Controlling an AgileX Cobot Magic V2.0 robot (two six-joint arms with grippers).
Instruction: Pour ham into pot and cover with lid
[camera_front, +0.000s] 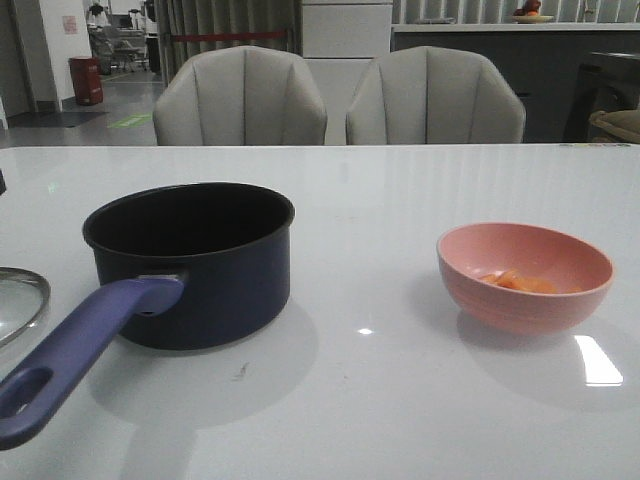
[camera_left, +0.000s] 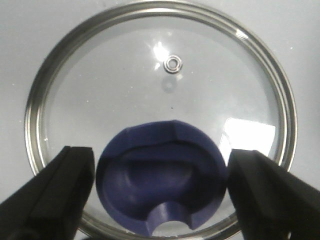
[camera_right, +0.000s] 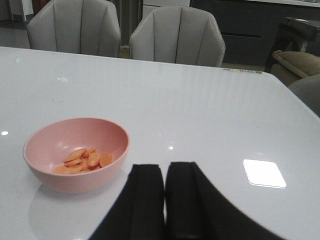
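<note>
The dark navy pot (camera_front: 190, 265) stands on the white table at the left, its purple-blue handle (camera_front: 80, 350) pointing toward the near left. Only an edge of the glass lid (camera_front: 18, 300) shows at the far left of the front view. In the left wrist view the lid (camera_left: 160, 75) lies flat, and my left gripper (camera_left: 162, 162) is open with its fingers either side of the blue knob (camera_left: 160, 180), apart from it. The ham (camera_front: 520, 282) lies in a pink bowl (camera_front: 525, 300) at the right. My right gripper (camera_right: 164, 170) is shut and empty, close beside the bowl (camera_right: 75, 175) of ham (camera_right: 85, 161).
Two grey chairs (camera_front: 240, 100) (camera_front: 435, 100) stand behind the table's far edge (camera_front: 400, 146). White table surface lies between the pot and the bowl. Only a sliver of my left gripper shows in the front view.
</note>
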